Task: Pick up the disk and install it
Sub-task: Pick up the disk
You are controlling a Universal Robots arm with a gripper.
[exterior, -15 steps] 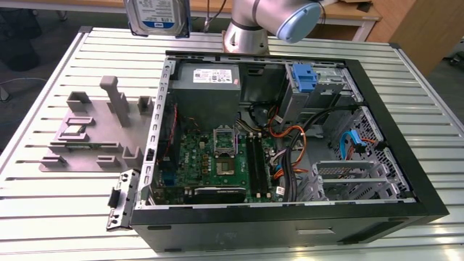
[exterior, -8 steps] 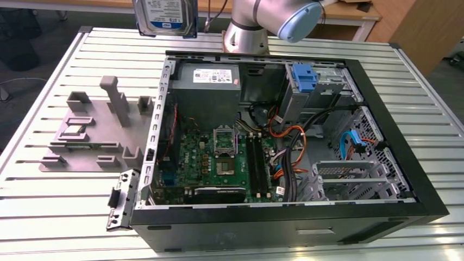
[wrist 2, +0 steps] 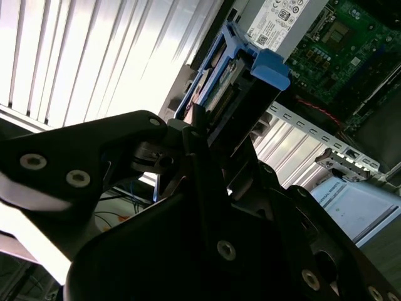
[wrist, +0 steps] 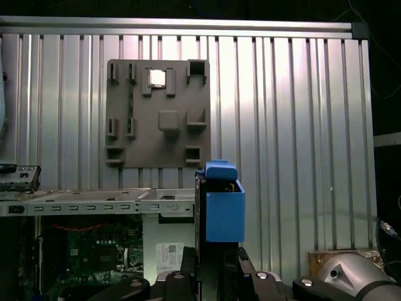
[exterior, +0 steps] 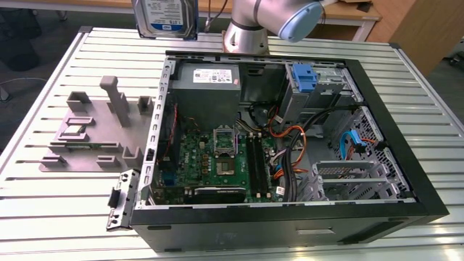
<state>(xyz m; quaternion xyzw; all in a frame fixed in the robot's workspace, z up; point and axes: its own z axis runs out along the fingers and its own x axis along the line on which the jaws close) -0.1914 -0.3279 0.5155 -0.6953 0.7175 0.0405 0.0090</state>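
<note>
I held the flat silver hard disk with a white-and-blue label and a blue plastic carrier frame point(exterior: 167, 16) clamped in my black pincer point(wrist 2: 216, 135), its fingers point(wrist 2: 194, 150) closed against the disk's sides. In both wrist views the disk point(wrist: 224, 213) stood out edge-on from between them, blue frame outermost. In the exterior view the disk hung upright, label facing the camera, above the far edge of the slatted aluminium table point(exterior: 43, 206). It was outside the black open computer case point(exterior: 406, 163) and just to the exterior view's left of my silver arm point(exterior: 250, 27). The case lay on its side on the table with its interior exposed. A green motherboard point(exterior: 217, 157) sat at the near middle, and a grey power supply box point(exterior: 206, 81) sat at the far side. A tall blue plastic bracket with a grey metal cage point(exterior: 305, 76) stood at the far right in the exterior view. Orange cables point(exterior: 290, 141) and a blue cable point(exterior: 351, 141) ran between the board and a perforated grey metal bay point(exterior: 348, 176) at the near right. On the exterior view's left of the case, a grey plastic fixture plate with posts and pockets point(exterior: 87, 136) lay on the table. A small square silvery part point(exterior: 75, 129) rested in one of its pockets. In the first wrist view that plate point(wrist: 156, 113) lay beyond the disk, well apart from it.
</note>
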